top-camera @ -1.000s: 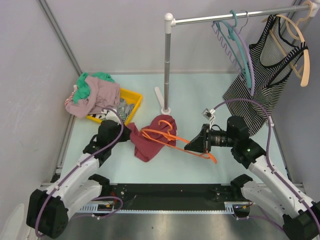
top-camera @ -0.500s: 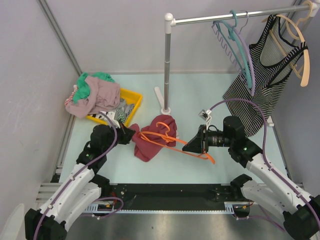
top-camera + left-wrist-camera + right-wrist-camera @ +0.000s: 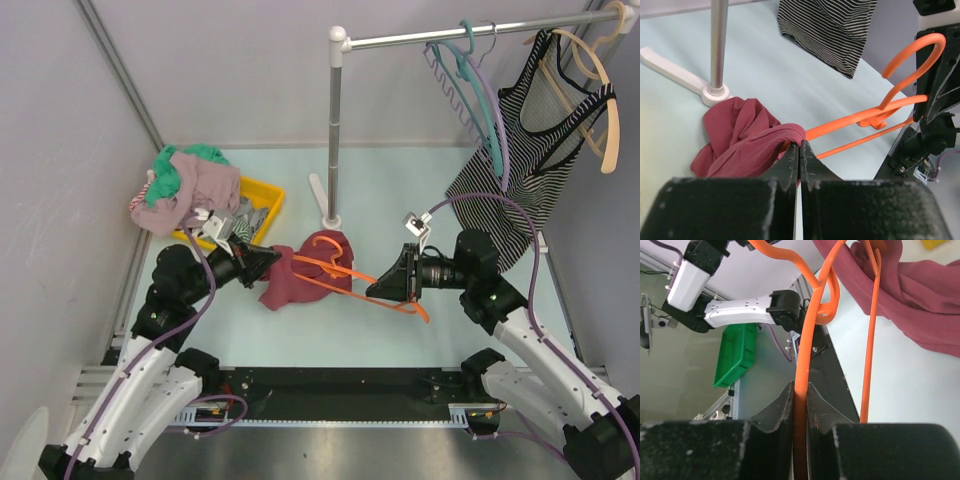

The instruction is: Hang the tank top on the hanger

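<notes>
The maroon tank top (image 3: 305, 275) lies bunched on the table in front of the rack's foot, with one end of the orange hanger (image 3: 340, 272) pushed into it. My left gripper (image 3: 272, 258) is shut on a fold of the tank top (image 3: 747, 145) at its left edge. My right gripper (image 3: 374, 288) is shut on a bar of the hanger (image 3: 805, 365) and holds it tilted above the table. In the right wrist view the tank top (image 3: 910, 295) drapes over the hanger's far arm.
A clothes rack pole (image 3: 334, 130) stands just behind the tank top. A yellow bin (image 3: 262, 205) with a pile of pink and green clothes (image 3: 190, 185) is at the back left. A striped tank top (image 3: 525, 150), teal and lilac hangers (image 3: 485, 100) hang at the back right.
My left gripper has lifted with the tank top's edge. The right gripper has held the hanger in about the same place.
</notes>
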Controlling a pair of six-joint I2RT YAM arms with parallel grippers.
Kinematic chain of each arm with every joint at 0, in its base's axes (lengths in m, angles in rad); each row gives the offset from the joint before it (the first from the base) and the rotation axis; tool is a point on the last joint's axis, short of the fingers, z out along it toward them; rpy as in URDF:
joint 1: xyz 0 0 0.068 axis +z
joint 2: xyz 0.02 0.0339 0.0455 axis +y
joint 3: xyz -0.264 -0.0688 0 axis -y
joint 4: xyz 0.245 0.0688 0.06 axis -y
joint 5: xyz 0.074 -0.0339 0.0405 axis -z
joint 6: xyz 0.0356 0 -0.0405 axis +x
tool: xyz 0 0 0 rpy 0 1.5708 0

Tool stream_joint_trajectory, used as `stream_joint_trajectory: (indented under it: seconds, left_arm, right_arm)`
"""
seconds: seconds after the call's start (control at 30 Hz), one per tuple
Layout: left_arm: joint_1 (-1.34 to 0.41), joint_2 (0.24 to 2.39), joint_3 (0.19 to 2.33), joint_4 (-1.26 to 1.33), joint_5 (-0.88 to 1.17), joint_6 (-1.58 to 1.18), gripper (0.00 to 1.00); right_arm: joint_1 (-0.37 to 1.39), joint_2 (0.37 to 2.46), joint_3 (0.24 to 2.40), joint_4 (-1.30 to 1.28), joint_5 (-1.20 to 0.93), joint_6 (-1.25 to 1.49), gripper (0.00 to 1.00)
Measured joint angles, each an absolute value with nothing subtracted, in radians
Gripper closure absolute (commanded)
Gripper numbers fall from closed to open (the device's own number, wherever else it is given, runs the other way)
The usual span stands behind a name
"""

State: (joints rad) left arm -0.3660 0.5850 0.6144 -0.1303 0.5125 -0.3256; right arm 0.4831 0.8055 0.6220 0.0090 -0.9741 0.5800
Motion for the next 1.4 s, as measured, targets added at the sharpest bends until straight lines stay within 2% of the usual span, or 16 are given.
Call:
stream_joint_trajectory:
  seconds: [0.47,0.87,1.3,1.37,1.4]
  left_arm:
    - [-0.360,0.665,0.709,-0.166,0.551,-0.191,1.00]
    - [-0.360,0.753,0.777,-0.032,0.883,-0.289,1.00]
    - [-0.597,0.881,0.929,0.032,0.878,-0.303,1.00]
    - [-0.598,0.884,0.929,0.006,0.840,-0.276,0.92]
    - [-0.598,0.882,0.929,-0.018,0.809,-0.257,0.83]
  right_arm:
    - [0.427,0.725,0.602,0.156,-1.093,0.775,1.00]
    - [0.425,0.770,0.601,0.270,-1.113,0.825,1.00]
    - [0.426,0.846,0.597,0.407,-1.116,0.888,1.00]
    - [0.426,0.844,0.596,0.410,-1.116,0.891,1.00]
    - [0.426,0.842,0.597,0.410,-1.116,0.892,1.00]
